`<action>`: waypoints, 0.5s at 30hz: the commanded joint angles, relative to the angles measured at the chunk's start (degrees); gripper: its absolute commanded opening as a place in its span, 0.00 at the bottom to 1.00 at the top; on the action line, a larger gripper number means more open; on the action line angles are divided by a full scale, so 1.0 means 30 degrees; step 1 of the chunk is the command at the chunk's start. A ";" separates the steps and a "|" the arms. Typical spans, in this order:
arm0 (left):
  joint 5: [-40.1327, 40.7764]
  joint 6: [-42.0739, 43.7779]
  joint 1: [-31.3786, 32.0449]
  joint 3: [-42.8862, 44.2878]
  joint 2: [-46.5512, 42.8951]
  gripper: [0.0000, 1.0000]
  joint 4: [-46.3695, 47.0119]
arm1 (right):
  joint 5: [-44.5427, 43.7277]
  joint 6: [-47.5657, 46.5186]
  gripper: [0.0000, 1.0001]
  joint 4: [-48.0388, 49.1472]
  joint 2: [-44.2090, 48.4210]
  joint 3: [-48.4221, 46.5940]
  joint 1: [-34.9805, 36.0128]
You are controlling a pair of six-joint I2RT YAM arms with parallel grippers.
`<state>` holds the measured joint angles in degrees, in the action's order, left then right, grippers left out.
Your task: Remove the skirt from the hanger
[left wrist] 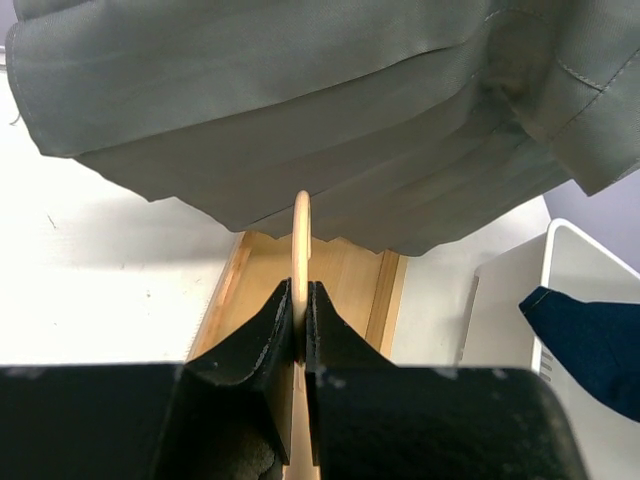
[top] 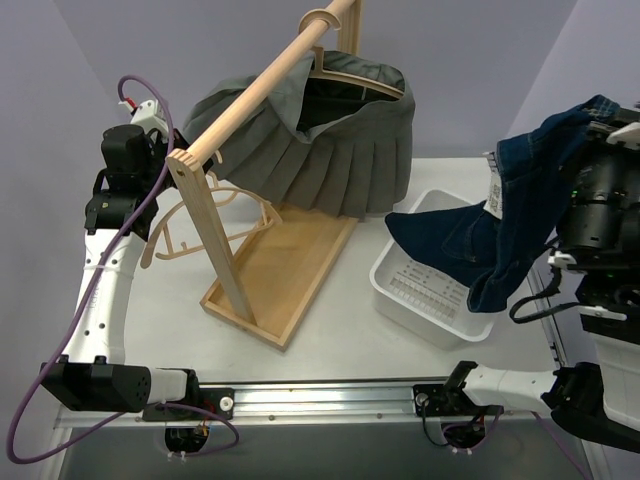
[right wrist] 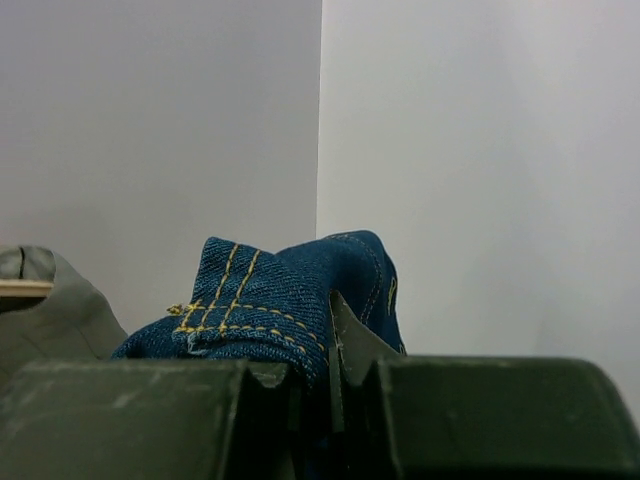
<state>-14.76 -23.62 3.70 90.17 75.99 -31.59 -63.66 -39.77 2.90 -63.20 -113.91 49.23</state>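
A dark blue denim skirt [top: 500,230] hangs from my right gripper [top: 603,122], which is shut on its waistband high at the right; its hem hangs above a white bin [top: 425,300]. In the right wrist view the jaws [right wrist: 320,340] pinch the denim [right wrist: 260,295]. My left gripper [top: 150,220] is shut on a bare wooden hanger [top: 205,222] at the left, beside the rack post. In the left wrist view the fingers [left wrist: 301,300] clamp the hanger [left wrist: 301,235] edge-on. The hanger and the denim skirt are apart.
A grey pleated skirt [top: 320,150] hangs on another wooden hanger [top: 350,78] from the rack's rail [top: 260,80]; it shows in the left wrist view [left wrist: 300,100]. The rack's wooden base tray [top: 290,265] sits mid-table. The white bin [left wrist: 585,260] stands to its right.
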 commanded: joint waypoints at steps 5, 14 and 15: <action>-0.0088 0.0313 0.0288 0.1408 0.0013 0.02 0.0160 | -0.0753 0.0509 0.00 0.1819 0.0498 0.4004 0.0230; -0.0820 0.0460 0.0318 0.1817 0.0159 0.02 0.0160 | -0.0263 0.9889 0.00 -0.4957 0.1351 0.9458 -0.2450; -0.0908 0.0489 0.0318 0.1905 0.0276 0.02 0.0102 | 0.0615 1.1018 0.00 -0.5878 0.1234 0.9724 -0.3365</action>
<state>-15.51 -23.16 4.40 92.20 76.36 -32.16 -64.93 -22.92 -6.46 -60.31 -86.28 45.50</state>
